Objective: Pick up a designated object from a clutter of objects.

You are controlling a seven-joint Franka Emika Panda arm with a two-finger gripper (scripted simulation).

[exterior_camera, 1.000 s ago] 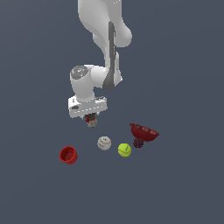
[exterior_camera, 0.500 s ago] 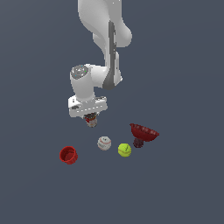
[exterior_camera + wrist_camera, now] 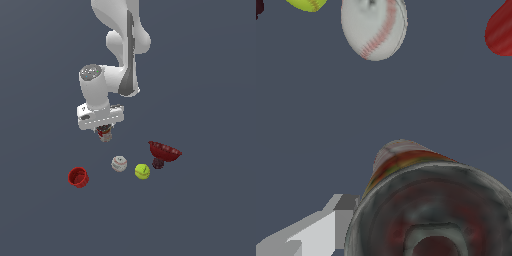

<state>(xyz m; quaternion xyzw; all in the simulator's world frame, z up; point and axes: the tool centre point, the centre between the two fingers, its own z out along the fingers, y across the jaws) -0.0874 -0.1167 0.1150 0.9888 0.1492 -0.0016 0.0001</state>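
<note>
Item 1, arm: white Panda arm (image 3: 120, 45) reaching down from the top of the exterior view, wrist turned downward over the dark grey tabletop (image 3: 210, 210).

Item 2, fingers (image 3: 104, 133): pointed downward beneath the white hand block, closed narrowly around the tin can (image 3: 104, 134). In the wrist view one pale grey finger (image 3: 316, 230) lies against the can's side; the opposite finger is hidden behind the can.

Item 3, tin can: small cylinder, red and white label, dark metallic end. Held between the fingers, seemingly clear of the tabletop, above and apart from the remaining items. In the wrist view its dark end (image 3: 431, 215) fills the near part of the frame.

Item 4, white baseball (image 3: 119, 163): on the tabletop, just below the held can in the exterior view.

Item 5, yellow-green tennis ball (image 3: 142, 171): just beside the baseball, toward the exterior view's right.

Item 6, dark red bowl (image 3: 164, 152): tilted, near the tennis ball, further right.

Item 7, red cup (image 3: 78, 177): set apart on the exterior view's left.
</note>
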